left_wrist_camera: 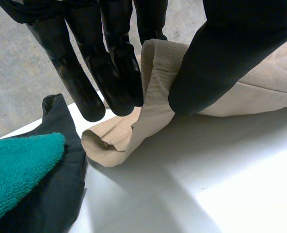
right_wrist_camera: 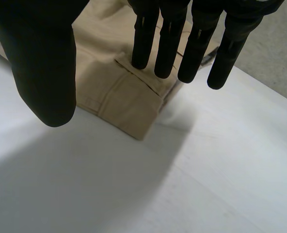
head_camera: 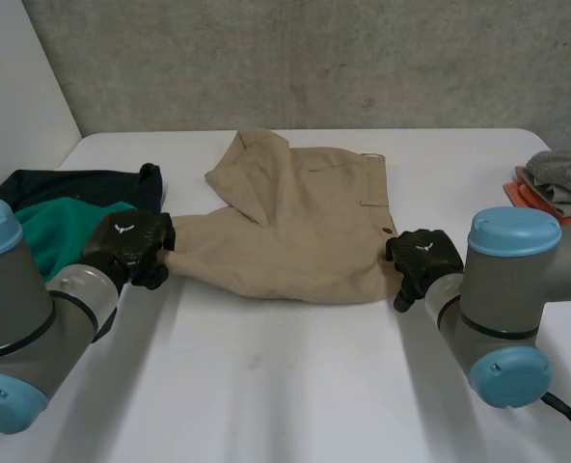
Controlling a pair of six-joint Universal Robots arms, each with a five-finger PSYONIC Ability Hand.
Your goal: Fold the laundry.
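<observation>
Left robot hand (left_wrist_camera: 109, 68) pinching tan trousers (left_wrist_camera: 151, 116) at leg end, right robot hand (right_wrist_camera: 167, 43) spread open over their waistband corner

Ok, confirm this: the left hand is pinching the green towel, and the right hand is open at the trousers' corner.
Not quite. The left hand pinches the trousers at a leg end, between thumb and fingers, not the green towel, which lies beside it; the left wrist view shows this. The right hand is open at the trousers' corner, as you said.
</observation>
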